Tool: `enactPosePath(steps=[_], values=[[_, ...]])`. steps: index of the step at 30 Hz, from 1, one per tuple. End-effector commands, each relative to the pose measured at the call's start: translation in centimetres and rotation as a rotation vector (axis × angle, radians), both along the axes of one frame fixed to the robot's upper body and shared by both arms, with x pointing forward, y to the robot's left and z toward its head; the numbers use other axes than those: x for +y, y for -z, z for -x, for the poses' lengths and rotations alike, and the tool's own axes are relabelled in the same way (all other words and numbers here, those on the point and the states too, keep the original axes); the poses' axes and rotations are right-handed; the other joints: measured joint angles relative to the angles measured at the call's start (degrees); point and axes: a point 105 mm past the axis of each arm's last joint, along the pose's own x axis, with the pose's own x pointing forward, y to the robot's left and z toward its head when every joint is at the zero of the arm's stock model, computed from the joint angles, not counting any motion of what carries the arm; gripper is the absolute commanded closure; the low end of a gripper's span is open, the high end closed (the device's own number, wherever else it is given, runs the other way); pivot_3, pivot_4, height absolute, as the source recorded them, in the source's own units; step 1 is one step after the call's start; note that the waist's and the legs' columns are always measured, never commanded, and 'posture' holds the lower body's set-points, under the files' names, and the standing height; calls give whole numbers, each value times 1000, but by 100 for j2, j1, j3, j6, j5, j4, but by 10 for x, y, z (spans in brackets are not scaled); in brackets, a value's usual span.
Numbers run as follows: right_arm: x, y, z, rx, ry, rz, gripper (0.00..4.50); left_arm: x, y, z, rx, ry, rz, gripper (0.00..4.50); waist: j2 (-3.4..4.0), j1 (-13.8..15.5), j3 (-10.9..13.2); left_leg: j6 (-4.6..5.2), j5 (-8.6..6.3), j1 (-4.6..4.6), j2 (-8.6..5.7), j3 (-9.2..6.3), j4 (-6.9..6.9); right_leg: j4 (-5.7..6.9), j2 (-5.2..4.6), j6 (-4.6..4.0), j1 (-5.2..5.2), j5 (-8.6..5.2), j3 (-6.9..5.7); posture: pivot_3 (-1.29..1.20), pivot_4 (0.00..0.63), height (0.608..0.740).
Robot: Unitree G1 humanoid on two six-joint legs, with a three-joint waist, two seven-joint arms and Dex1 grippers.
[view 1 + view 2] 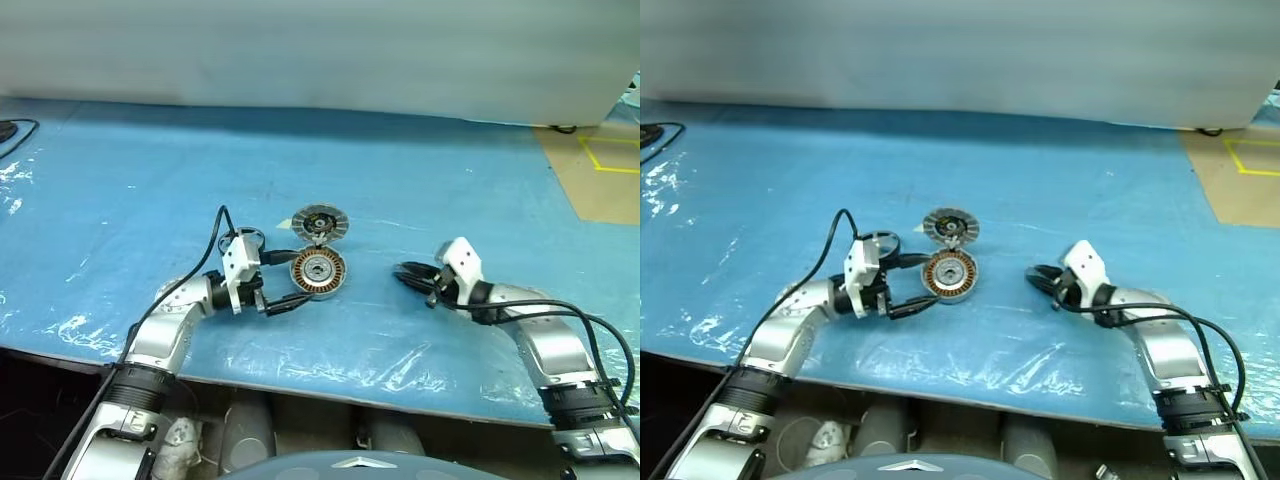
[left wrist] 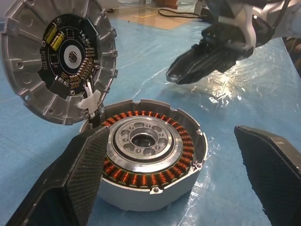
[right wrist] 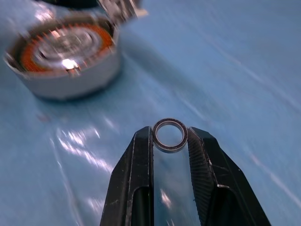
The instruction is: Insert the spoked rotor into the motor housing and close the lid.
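Spoked rotor [image 2: 143,141] left of motor housing [image 2: 155,188]; lid [image 2: 56,61] propped open behind; small ring [image 3: 170,135] right.

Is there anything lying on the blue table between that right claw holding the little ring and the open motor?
Nothing visible does. The right gripper pinches a small ring, and only bare blue table cover lies between it and the motor housing, whose lid stands open.

Even, fairly bright light falls from above. White glare streaks the plastic-covered blue table [image 1: 420,180] along its near edge and left corner. In the right wrist view the motor housing [image 3: 66,56] is blurred, with a hot glint on its rim.
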Motion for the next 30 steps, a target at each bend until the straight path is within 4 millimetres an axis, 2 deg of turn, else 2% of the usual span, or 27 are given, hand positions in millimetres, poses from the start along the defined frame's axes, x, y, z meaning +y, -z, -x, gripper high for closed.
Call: enactPosePath(steps=[1, 4, 9, 14, 20, 30], values=[[34, -26, 8, -39, -180, -28, 3850, 8, -12, 2, -45, -33, 11, 0, 0, 12, 0, 0, 0, -2, 0, 0, 0, 0, 0, 0, 0, 0, -2, 0, 150, 740], [51, -31, 9, -31, -256, -21, 3850, 13, -10, 3, -43, -58, 4, 0, -1, 44, 0, 0, 0, -6, 3, 3, -2, -3, 4, -1, 3, -1, -13, 0, 150, 740], [74, -27, 4, -24, -324, 11, 3850, 20, -11, 5, -48, -102, 2, 0, -1, 21, 0, 0, 0, -13, 1, 3, 1, -5, -2, 0, 1, 0, -11, 0, 150, 740], [88, -18, -8, -30, -332, 44, 3850, 23, -10, 9, -51, -135, 1, 0, -1, 16, 0, -2, 0, -11, 2, 3, 1, -2, 3, 0, 0, 0, -12, 0, 150, 740], [91, -4, -12, -28, -347, 97, 3850, 27, -10, 12, -52, -165, 0, 0, -1, 15, 0, -5, 2, -16, -1, 4, 2, -3, 2, 0, -1, 0, -12, 0, 150, 740], [97, 2, -13, -42, -365, 127, 3850, 29, -9, 14, -49, -181, -2, 0, -1, 12, 0, -3, 1, -11, 2, 4, 6, 5, 4, 0, -1, 0, -9, 0, 150, 740]])
